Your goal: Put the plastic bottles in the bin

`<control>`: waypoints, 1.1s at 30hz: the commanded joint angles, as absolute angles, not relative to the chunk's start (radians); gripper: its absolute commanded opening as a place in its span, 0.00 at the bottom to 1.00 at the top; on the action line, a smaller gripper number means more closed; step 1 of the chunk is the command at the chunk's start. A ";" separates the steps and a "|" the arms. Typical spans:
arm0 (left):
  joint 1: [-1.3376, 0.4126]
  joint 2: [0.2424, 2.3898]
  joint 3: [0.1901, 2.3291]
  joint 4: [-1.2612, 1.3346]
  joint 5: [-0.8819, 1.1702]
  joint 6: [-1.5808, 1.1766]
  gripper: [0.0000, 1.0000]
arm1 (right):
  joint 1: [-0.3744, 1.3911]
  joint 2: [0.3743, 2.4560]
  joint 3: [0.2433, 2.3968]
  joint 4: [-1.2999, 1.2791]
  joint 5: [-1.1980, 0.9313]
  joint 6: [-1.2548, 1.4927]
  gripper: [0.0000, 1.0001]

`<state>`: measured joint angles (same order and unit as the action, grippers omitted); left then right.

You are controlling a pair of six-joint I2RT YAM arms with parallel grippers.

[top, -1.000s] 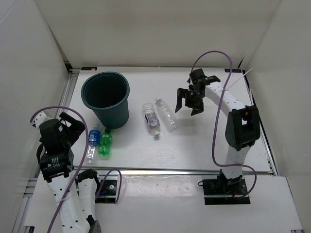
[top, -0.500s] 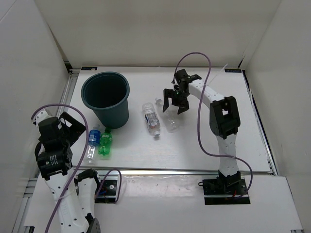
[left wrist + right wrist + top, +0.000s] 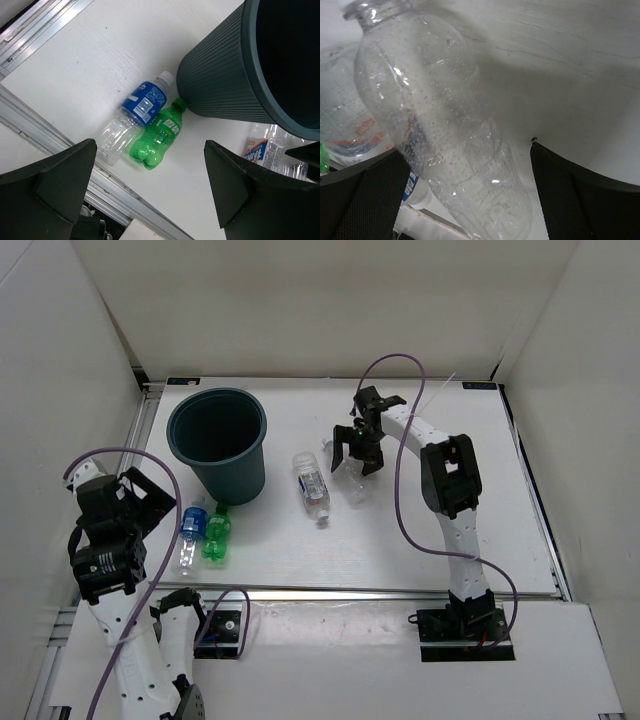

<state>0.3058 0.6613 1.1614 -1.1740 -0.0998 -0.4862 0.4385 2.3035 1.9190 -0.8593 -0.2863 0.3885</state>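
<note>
The right gripper (image 3: 356, 458) hangs with its jaws spread wide and nothing in them, low over a clear bottle (image 3: 445, 125) that lies on its side on the table (image 3: 450, 530); in the wrist view the bottle sits between the two fingers, neither one touching it. Just beside it, on the bin's side, lies a second clear bottle (image 3: 312, 483) with a printed label. The left gripper (image 3: 150, 502) is also fully open and empty, held above the blue-labelled bottle (image 3: 137, 117) and the green bottle (image 3: 159, 136), which lie side by side with their caps against the foot of the bin (image 3: 235, 475). No bottle shows inside the bin, so by my reckoning the task has barely begun: all four remain to be grasped, lifted and dropped in.
</note>
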 commanded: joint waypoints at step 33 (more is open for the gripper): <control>0.288 0.586 1.069 -1.147 -0.038 -0.545 1.00 | 0.362 1.936 2.090 -0.928 -0.270 0.434 0.00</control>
<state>0.2977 0.5926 1.0687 -1.1736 -0.0624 -0.5358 0.3557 2.0312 1.9320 -0.9310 -0.2134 0.4164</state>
